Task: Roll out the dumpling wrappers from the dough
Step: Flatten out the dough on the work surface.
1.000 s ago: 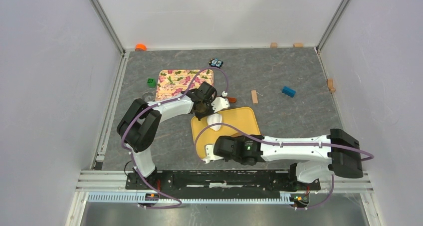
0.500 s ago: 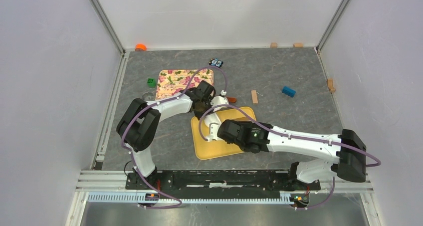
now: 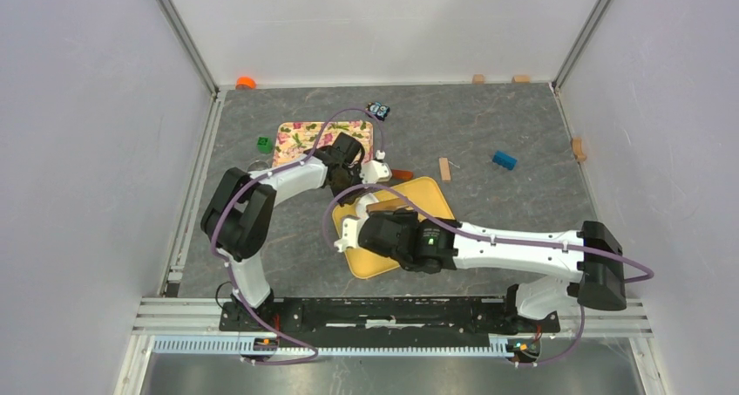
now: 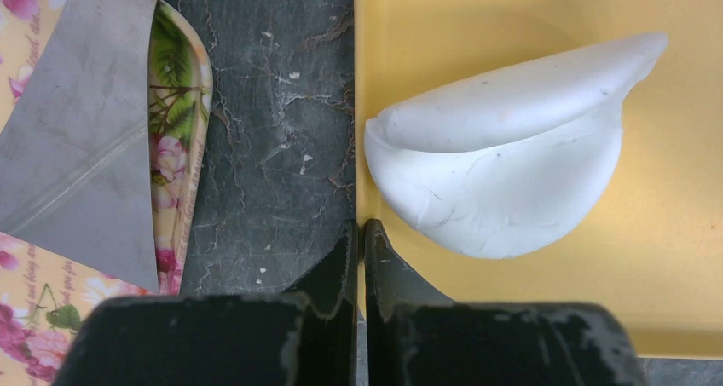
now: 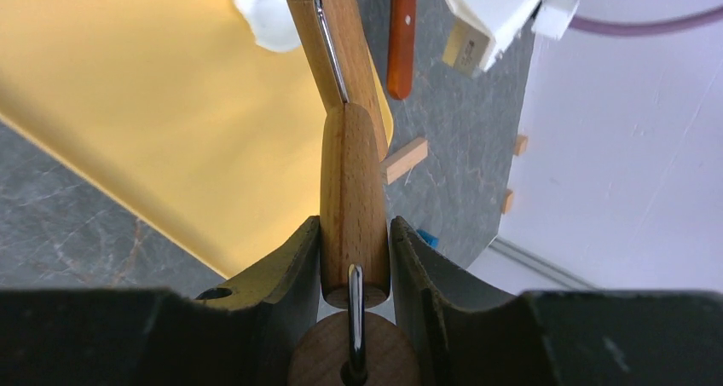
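Left jaws clenched on the yellow board's edge, right jaws grasping the rolling pin's handle.

In my left wrist view the left gripper [image 4: 360,233] had its fingers clenched on the yellow board's [image 4: 546,301] left edge, just below the dough [image 4: 503,173]. The dough lay on that board as a flattened, folded piece, its long axis running lower left to upper right and its tip pointing upper right. The right gripper [image 5: 354,224] clamped the rolling pin [image 5: 351,181], whose handle ran straight up the frame. The roller angled to the upper left and reached the dough; I could not tell whether it touched. From above, the left arm bent in from lower left and the right arm stretched in from lower right across the board. A grey blade [image 4: 77,147] lay on the floral board [image 4: 175,105] at left. A wooden block [image 3: 444,168] and a blue block [image 3: 504,160] sat further right.
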### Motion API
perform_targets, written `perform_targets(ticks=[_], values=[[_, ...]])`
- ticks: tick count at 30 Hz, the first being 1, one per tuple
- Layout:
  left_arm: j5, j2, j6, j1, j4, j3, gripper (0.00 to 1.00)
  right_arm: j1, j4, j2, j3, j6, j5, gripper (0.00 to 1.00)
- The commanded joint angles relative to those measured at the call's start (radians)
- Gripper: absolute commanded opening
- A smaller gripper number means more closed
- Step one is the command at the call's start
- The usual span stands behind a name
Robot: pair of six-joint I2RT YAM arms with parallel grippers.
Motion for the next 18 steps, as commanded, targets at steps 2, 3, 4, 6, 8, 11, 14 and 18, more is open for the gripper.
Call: perform_targets(ticks=[2, 3, 4, 6, 8, 11, 14, 18], values=[[0.004, 0.05, -0.014, 0.021, -0.089, 0.002, 0.02, -0.092, 0.121, -0.07, -0.071, 0.02, 0.048, 0.0], [0.017, 0.047, -0.014, 0.024, -0.09, 0.003, 0.02, -0.105, 0.153, -0.084, -0.092, 0.018, 0.042, 0.0], [0.03, 0.044, -0.011, 0.025, -0.09, 0.004, 0.02, -0.118, 0.169, -0.09, -0.111, 0.021, 0.042, 0.0], [0.049, 0.041, -0.002, 0.027, -0.089, 0.005, 0.02, -0.136, 0.18, -0.086, -0.135, 0.029, 0.049, 0.0], [0.052, 0.042, -0.001, 0.026, -0.09, 0.01, 0.06, -0.15, 0.191, -0.072, -0.157, 0.04, 0.062, 0.0], [0.054, 0.042, -0.002, 0.027, -0.09, 0.012, 0.08, -0.175, 0.255, -0.053, -0.193, 0.041, 0.059, 0.0], [0.058, 0.052, 0.0, 0.027, -0.085, 0.012, 0.08, -0.211, 0.361, -0.034, -0.211, 0.02, 0.068, 0.0], [0.054, 0.071, 0.0, 0.027, -0.082, 0.01, 0.06, -0.243, 0.48, 0.012, -0.214, -0.011, 0.084, 0.0]])
